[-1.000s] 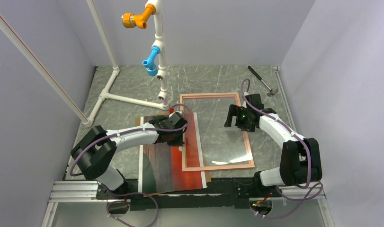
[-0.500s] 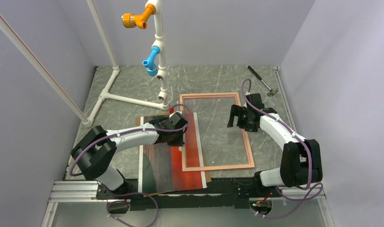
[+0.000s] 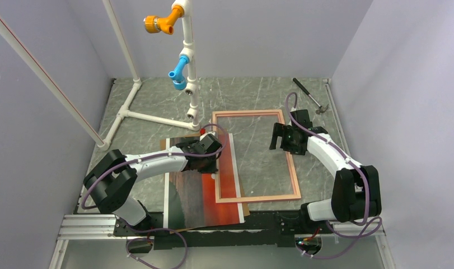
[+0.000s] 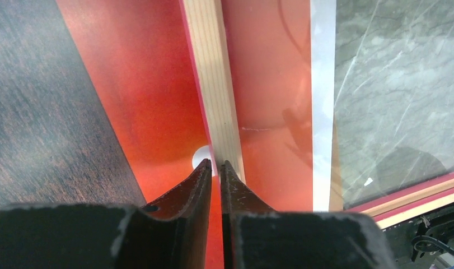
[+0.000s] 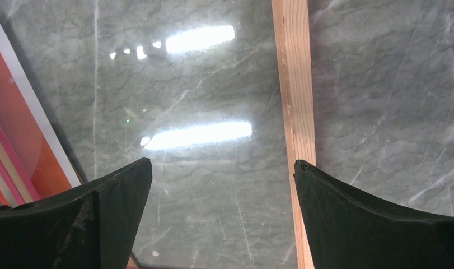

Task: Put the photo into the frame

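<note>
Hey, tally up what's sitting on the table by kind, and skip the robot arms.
photo: 1
frame: 1
brown panel under the photo: 1
hammer: 1
white pipe stand: 1
Total: 5

- Photo (image 3: 191,193): right strip lies under the frame (image 3: 295,171); its middle is covered by the left arm (image 3: 157,161).
- Brown backing (image 3: 247,209): slivers only, rest beneath the photo.
- Left gripper (image 4: 216,164): whether the tips touch the rail is not discernible.
- Right gripper (image 5: 222,162): finger bases cut by the lower edge.
- Pipe stand (image 3: 189,84): top cropped.
</note>
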{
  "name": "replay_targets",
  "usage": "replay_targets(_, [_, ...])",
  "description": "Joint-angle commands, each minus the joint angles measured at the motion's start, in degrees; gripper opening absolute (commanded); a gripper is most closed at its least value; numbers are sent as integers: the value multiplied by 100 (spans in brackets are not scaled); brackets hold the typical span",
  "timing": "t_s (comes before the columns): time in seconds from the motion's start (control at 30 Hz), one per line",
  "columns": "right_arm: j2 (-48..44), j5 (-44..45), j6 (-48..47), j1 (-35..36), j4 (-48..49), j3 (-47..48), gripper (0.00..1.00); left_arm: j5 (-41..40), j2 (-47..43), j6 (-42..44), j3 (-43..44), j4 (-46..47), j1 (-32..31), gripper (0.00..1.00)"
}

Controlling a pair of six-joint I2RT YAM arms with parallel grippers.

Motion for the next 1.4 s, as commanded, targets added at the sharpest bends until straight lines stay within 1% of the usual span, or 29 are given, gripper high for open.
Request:
replay_targets(0.0, [-250,26,8,22,-73,253,100,-128,-187,-51,-204,-185,-42,21])
replay_targets(0.1, [-298,-26,20,20,-77,266,100,39,-416,-79,-352,161,-24,33])
replay_targets(0.2, [-341,-80,25,21,-74,267,100,190,-618,-129,-481,472,34,49])
replay_targets(0.27, [-357,-122,34,22,-70,267,100,290,-712,-147,-565,638,82,57])
replay_targets(0.33, [-375,-138,36,16,-66,258,100,400,-800,-181,-666,823,141,61])
replay_targets(0.43, [-399,-148,34,17,-66,244,100,693,-883,-244,-887,1287,269,62])
replay_targets(0.5, [-400,-148,31,21,-78,244,100,875,-866,-299,-1016,1644,361,59])
replay_targets(0.57, [-415,-141,23,16,-89,249,100,935,-801,-324,-1064,1793,404,56])
replay_targets(0.7, [-447,-120,8,19,-126,279,100,1004,-542,-299,-938,1843,421,50])
replay_targets(0.77, [-454,-109,8,21,-150,300,100,1020,-425,-308,-861,1837,425,45])
replay_targets(1.0, [-482,-91,-1,17,-182,328,100,990,15,-206,-491,1513,418,28])
replay_targets(1.17, [-457,-119,-3,20,-163,333,100,893,53,-140,-325,1342,378,14])
replay_targets(1.27, [-457,-143,5,13,-164,352,100,785,34,-59,-125,1141,326,8])
replay_targets(1.37, [-466,-157,12,13,-146,362,100,781,69,-48,70,1044,260,6])
